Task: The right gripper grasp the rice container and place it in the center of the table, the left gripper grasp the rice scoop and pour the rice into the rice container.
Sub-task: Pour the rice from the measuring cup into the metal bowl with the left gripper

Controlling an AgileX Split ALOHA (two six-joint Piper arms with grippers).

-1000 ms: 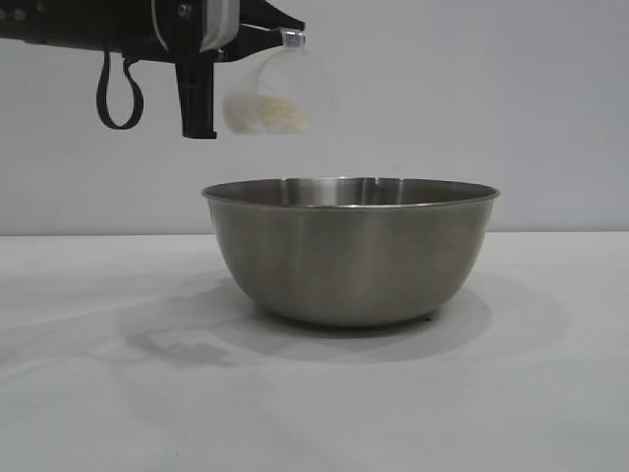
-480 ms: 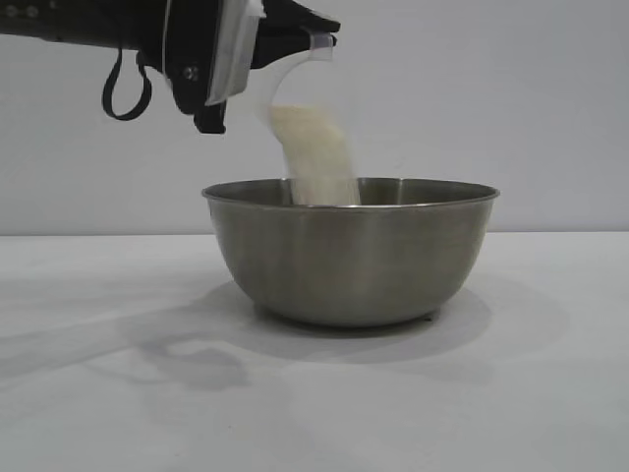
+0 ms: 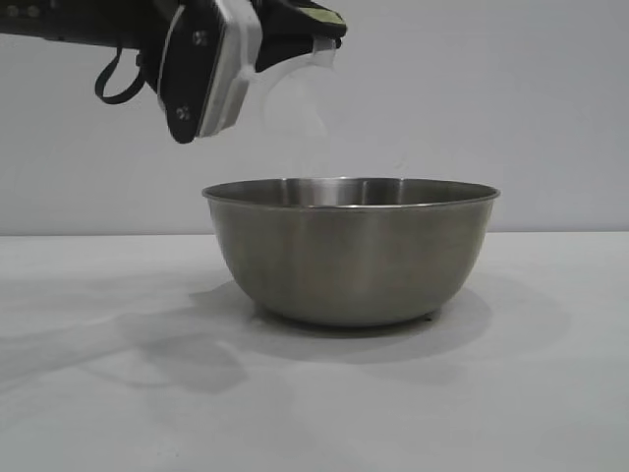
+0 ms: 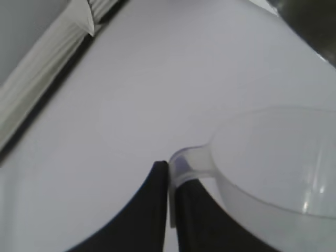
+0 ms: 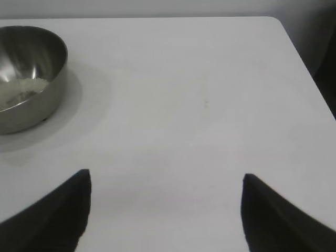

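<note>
A round, brushed stainless-steel rice container [image 3: 351,251] with a thin rolled rim is set on the plain white table [image 3: 550,393]; pale rice [image 5: 18,90] is seen inside. Above its left rim, the translucent, tapered plastic rice scoop [image 3: 293,98] is tipped and pinched by its loop handle in the tightly closed left gripper [image 3: 319,41]. The right gripper [image 5: 165,181] is held spread and empty over bare table, well apart from the container.

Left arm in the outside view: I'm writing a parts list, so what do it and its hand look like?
The left arm is black, with a black cable loop hanging under it. Its hand has a black body with a white panel and black fingers; a yellowish patch sits on top.
</note>
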